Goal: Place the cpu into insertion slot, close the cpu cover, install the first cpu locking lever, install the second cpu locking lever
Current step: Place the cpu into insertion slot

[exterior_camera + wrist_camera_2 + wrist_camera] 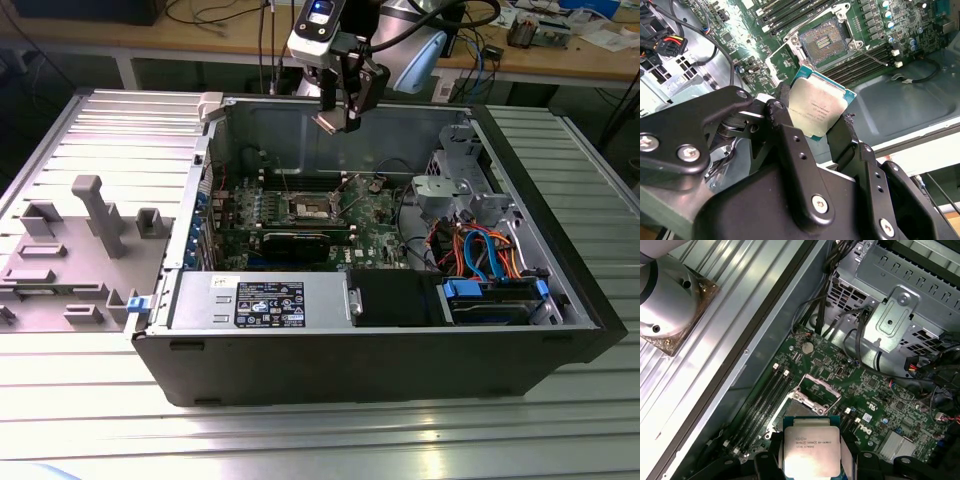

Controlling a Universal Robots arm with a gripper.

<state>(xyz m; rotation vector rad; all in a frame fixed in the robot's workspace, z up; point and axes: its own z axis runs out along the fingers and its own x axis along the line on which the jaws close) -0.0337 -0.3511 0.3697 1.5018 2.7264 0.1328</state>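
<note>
- Hand (340,120): closed on the cpu (329,122), fingers pressing two opposite edges; held high above the open computer case (400,350) on the worktop (300,440).
- Cpu: in both wrist views (816,106) (811,445), silver top facing the cameras, tilted, well clear of the motherboard (730,30).
- Insertion slot (822,40): empty, contact field bare; also in the first wrist view (812,395), beyond the chip.
- Cpu cover (782,60): appears swung open beside the slot; not certain.
- Step in hand: the first, carrying the chip to the slot; cover and both levers not yet done.
- Requirement, as judged: chip brought level, squared to the slot's outline, lowered without sideways scrape over the contacts.
</note>
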